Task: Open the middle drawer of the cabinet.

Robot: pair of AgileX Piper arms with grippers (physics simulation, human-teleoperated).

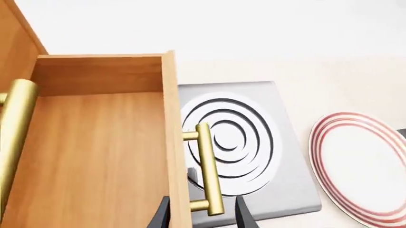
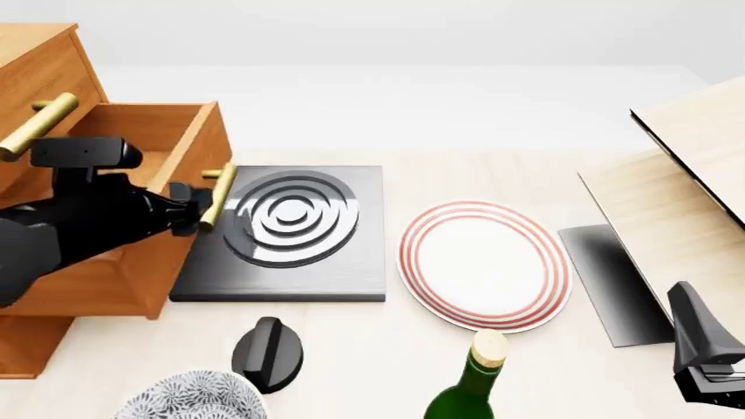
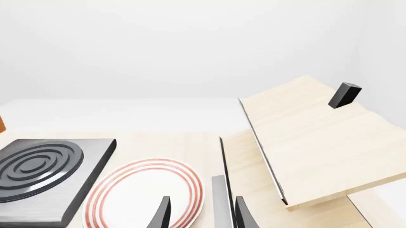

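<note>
The orange-brown cabinet [image 2: 47, 78] stands at the left. Its middle drawer [image 2: 140, 148] is pulled out, and its empty wooden inside [image 1: 95, 152] shows. The drawer's brass bar handle [image 2: 216, 197] faces right. My left gripper [image 2: 192, 208] is at this handle. In the left wrist view its two fingers stand on either side of the handle's near end [image 1: 208, 166] with a gap on each side, so the left gripper [image 1: 201, 218] is open. The top drawer's handle [image 2: 41, 125] is above. My right gripper [image 3: 201, 216] is open and empty at the front right [image 2: 710, 367].
A grey hob plate with black rings [image 2: 291, 227] lies right under the drawer front. A red-rimmed plate [image 2: 483, 262] is beside it. A green bottle [image 2: 472, 384], a black knob-like object [image 2: 268, 352] and a patterned bowl [image 2: 192, 397] stand in front. Pale boards [image 2: 686, 201] lean at right.
</note>
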